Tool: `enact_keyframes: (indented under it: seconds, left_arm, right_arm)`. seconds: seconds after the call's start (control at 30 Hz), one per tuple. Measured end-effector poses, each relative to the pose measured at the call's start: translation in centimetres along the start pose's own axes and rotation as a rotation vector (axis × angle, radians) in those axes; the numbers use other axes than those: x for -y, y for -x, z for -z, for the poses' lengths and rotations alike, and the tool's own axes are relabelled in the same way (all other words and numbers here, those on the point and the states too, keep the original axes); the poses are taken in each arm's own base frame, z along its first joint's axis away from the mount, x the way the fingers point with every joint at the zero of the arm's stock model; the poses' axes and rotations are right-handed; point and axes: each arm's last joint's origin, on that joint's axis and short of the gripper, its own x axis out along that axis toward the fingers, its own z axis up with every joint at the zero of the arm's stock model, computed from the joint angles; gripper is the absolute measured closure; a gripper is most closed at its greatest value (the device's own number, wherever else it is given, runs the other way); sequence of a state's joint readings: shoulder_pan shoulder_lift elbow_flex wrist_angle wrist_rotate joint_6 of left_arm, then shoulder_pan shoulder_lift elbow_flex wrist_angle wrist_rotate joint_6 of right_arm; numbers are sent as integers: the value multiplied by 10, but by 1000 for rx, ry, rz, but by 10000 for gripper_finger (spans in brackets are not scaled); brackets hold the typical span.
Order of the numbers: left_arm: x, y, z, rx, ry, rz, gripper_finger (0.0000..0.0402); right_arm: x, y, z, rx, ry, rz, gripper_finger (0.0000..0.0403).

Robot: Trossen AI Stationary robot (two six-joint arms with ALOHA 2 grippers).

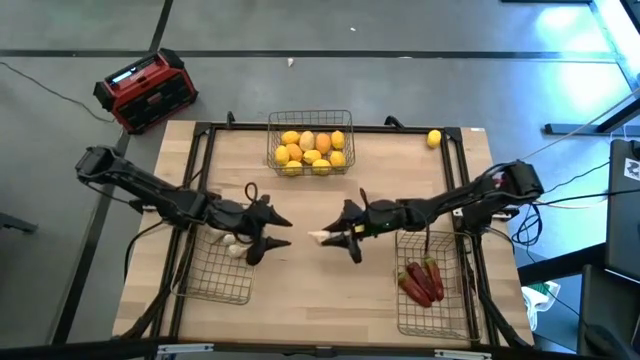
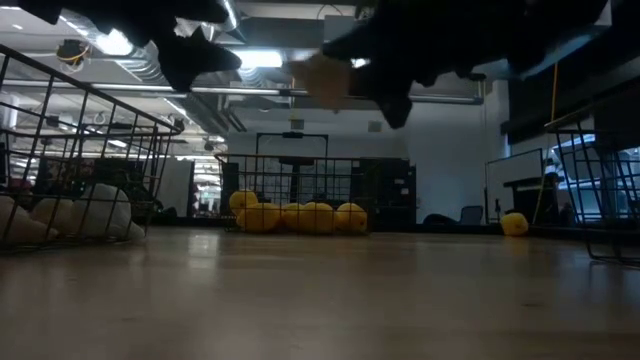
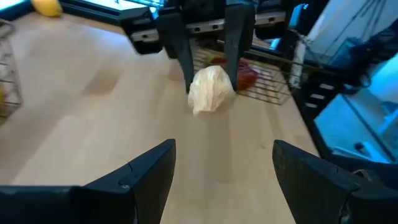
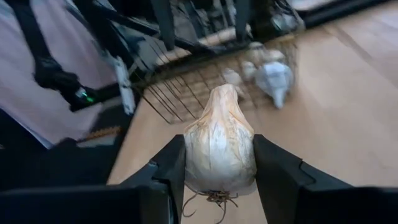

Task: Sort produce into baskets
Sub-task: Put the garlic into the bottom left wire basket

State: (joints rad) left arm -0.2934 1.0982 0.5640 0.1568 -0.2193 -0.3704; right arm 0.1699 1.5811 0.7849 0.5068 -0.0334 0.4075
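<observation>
A white garlic bulb (image 1: pixel 317 238) hangs above the middle of the table with my right gripper (image 1: pixel 333 236) shut on it. My left gripper (image 1: pixel 283 231) stands open just to the bulb's left, facing it, with nothing between its fingers (image 3: pixel 152 177). Three wire baskets rest on the table. The far middle one (image 1: pixel 310 122) holds yellow and orange fruits (image 1: pixel 312 150). The near left one (image 1: pixel 215 280) holds garlic bulbs (image 4: pixel 268 76). The near right one (image 1: pixel 432 310) holds dark red chilis (image 1: pixel 421 280). One yellow fruit (image 1: pixel 434 139) lies loose at the far right. My right gripper pinches the garlic bulb's swollen body by its two opposite sides (image 4: pixel 191 155) between its two fingers (image 4: pixel 166 167). The fingers come almost level from the table's right. The bulb's pointed tip (image 4: pixel 224 93) faces away from the wrist, its root end toward it. It hangs clear of the table.
A red-and-black box (image 1: pixel 146 90) stands on the floor beyond the table's far left corner. A dark frame (image 1: pixel 330 128) runs along the table's far and side edges. Bare wood (image 1: pixel 320 300) lies between the two near baskets.
</observation>
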Motion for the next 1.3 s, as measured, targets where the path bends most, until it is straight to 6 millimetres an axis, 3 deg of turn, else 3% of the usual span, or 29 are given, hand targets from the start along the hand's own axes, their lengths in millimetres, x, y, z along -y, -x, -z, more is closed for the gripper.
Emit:
enact_keyframes:
  seconds: [0.27,0.53,0.9,1.3]
  left_arm:
    - [15,-19,10,20,-2,60,139]
    - [16,-34,22,-19,7,60,139]
    - [19,-35,24,-43,-7,112,143]
    - [21,-35,22,-20,-33,132,258]
  right_arm:
    - [-17,-24,16,87,7,-88,260]
    - [-28,-49,18,78,30,-107,260]
    - [-30,-54,13,89,61,-108,260]
    - [-29,-54,14,76,62,-100,260]
